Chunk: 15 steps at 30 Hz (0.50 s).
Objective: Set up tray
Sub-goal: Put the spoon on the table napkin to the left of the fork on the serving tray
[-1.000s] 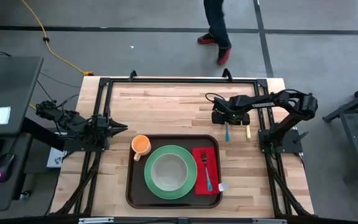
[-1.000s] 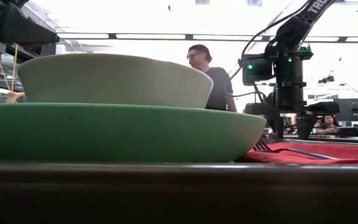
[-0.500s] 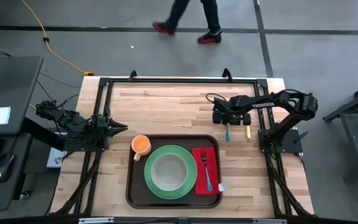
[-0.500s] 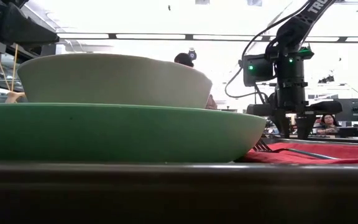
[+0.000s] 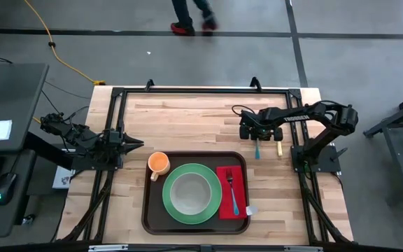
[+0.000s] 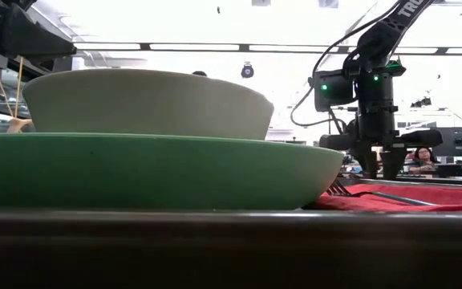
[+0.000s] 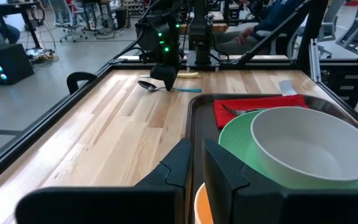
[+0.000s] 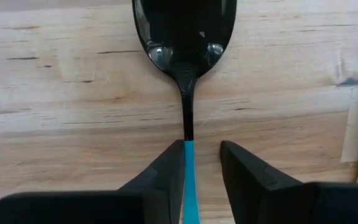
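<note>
Right wrist view: right pincer [image 8: 194, 165] straddles spoon [image 8: 185, 43].

Yellow floor cable [image 5: 58, 52], person's feet [image 5: 191, 24], grey side desk [image 5: 5, 126]

The light wooden table [image 5: 187, 119] carries the dark tray [image 5: 147, 210] at its near middle; a blue-handled spoon [image 5: 256, 148] and a yellow-handled utensil [image 5: 280, 148] lie far right.
</note>
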{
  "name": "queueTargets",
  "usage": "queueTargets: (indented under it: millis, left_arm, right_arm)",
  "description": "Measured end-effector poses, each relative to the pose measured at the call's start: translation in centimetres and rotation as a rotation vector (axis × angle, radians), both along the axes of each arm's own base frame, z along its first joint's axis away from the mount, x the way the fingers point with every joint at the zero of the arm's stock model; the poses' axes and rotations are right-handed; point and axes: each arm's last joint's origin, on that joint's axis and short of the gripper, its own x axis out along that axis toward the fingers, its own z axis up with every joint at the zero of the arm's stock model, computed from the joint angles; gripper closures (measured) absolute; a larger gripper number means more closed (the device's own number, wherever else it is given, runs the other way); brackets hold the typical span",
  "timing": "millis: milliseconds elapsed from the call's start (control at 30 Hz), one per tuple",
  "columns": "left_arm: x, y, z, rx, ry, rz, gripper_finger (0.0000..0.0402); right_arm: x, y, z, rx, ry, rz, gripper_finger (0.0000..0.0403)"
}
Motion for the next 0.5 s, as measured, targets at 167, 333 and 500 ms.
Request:
queueTargets:
  millis: [167, 333, 500]
  left_arm:
    - [0.00, 0.00, -0.01, 0.000, 0.001, 0.000, 0.0332]
    - [0.01, 0.00, -0.01, 0.000, 0.001, 0.000, 0.0332]
    - [0.00, 0.00, -0.01, 0.000, 0.000, 0.000, 0.0332]
  right_arm:
    - [-0.01, 0.00, 0.01, -0.001, 0.003, 0.008, 0.0331]
    - [-0.05, -0.01, 0.02, -0.005, 0.010, 0.015, 0.0351]
    - [-0.09, 0.00, 0.01, -0.007, 0.016, 0.020, 0.0375]
